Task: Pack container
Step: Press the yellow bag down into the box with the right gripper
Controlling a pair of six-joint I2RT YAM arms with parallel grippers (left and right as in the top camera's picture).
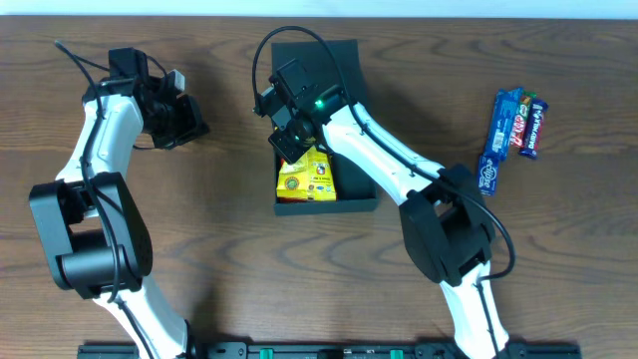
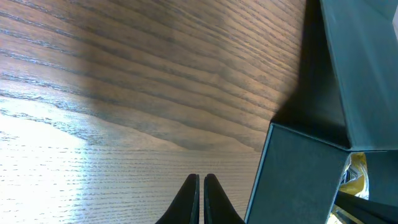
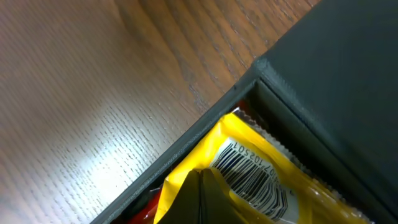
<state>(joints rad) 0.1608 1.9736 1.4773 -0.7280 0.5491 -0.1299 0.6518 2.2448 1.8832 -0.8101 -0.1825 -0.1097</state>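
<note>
From where I stand, the packing looks begun but nowhere near finished. The container [image 1: 329, 206] sits open just toward 12 o'clock of the bench [image 1: 229, 269] centre. Its lid [image 1: 334, 55] is thrown back flat on the far side. One yellow packet [image 1: 309, 178] lies inside, over a red one, against the near wall at the 6 o'clock end of the box.

The right arm reaches in over the container from 4 o'clock. The right hand [image 3: 200, 180] has its fingers pressed together, tips down on or just over that yellow packet. I see nothing caught between them, though a thin fold of wrapper there would be hard to spot.

The left hand [image 2: 201, 185] is off at 10 o'clock, well apart from the snacks, and it is also pressed together with nothing in it. It hangs above bare wood, with the container's corner just to its right.

A small cluster of candy bars [image 1: 513, 125] lies on the bench out at 3 o'clock, well clear of the box and untouched. By my reckoning those have yet to go in, and the lid has yet to be folded down. So at least two items are packed and several are left, with the closing to follow. I'd call it under halfway.
</note>
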